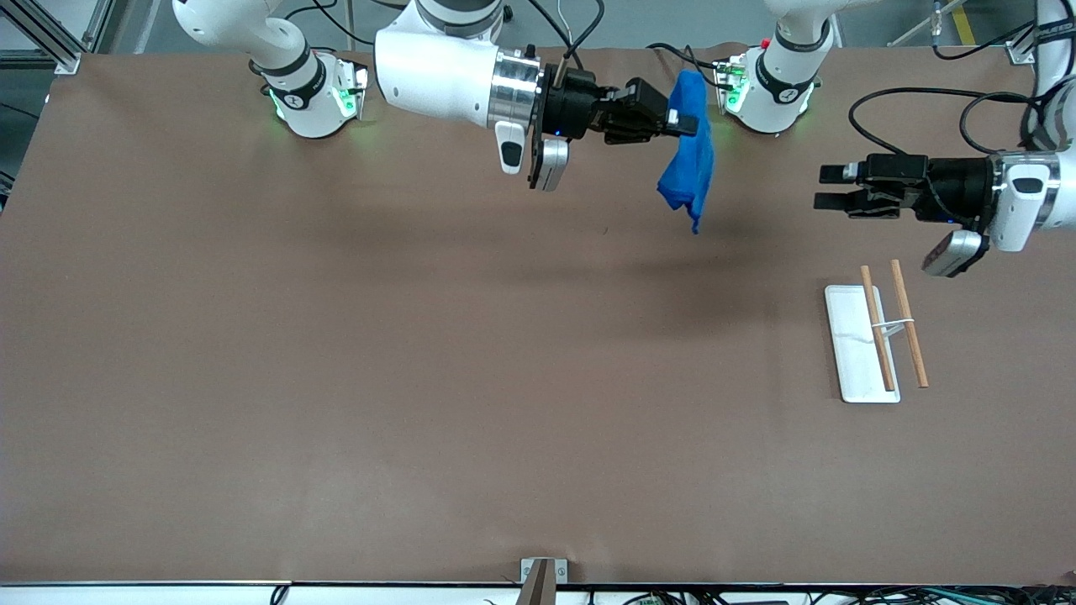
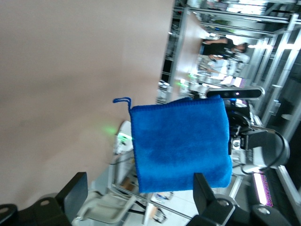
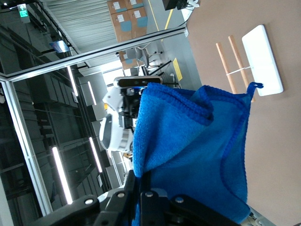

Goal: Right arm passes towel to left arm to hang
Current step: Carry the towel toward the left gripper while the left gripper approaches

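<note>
While right pincer (image 1: 672, 118) clamped bright blue soft cloth towel (image 1: 689, 168) mid-air, left pincer (image 1: 828, 189) waited apart; bunched drape risked misgrab, drop onto brown desk (image 1: 336, 378).

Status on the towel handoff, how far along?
Done: right gripper is shut on the towel, held up above the table. In hand: the towel hangs facing the left gripper, which is open, aimed at it, with a gap between them. Left: the handoff, then hanging on the rack, whose wooden bars are bare.
</note>
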Robot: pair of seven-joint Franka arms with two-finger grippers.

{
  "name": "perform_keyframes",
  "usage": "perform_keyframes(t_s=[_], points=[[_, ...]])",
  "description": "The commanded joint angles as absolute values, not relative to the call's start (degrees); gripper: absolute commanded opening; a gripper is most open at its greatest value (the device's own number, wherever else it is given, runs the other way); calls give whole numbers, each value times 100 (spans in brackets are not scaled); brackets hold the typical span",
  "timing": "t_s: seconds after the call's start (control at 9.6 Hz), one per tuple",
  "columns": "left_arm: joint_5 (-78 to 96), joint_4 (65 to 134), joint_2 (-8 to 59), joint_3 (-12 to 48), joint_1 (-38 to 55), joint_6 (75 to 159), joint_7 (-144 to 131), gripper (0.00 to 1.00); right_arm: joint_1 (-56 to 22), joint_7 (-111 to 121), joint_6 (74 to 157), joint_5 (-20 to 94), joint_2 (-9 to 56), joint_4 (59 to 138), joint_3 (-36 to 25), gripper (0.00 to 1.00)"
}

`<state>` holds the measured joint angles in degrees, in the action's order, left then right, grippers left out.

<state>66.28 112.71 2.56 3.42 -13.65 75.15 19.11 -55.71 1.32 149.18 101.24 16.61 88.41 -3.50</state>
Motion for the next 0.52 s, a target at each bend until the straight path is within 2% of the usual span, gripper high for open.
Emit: perform_keyframes(t_s=[0.0, 0.42], points=[[7187, 11951, 159, 387, -1459, 7488, 2546, 99, -5704, 132, 14933, 10362, 1924, 8439, -431, 0], [7961, 12988, -35, 685, -1450, 7471, 3426, 99, -5774, 141, 14933, 11029, 2346, 7805, -431, 0]])
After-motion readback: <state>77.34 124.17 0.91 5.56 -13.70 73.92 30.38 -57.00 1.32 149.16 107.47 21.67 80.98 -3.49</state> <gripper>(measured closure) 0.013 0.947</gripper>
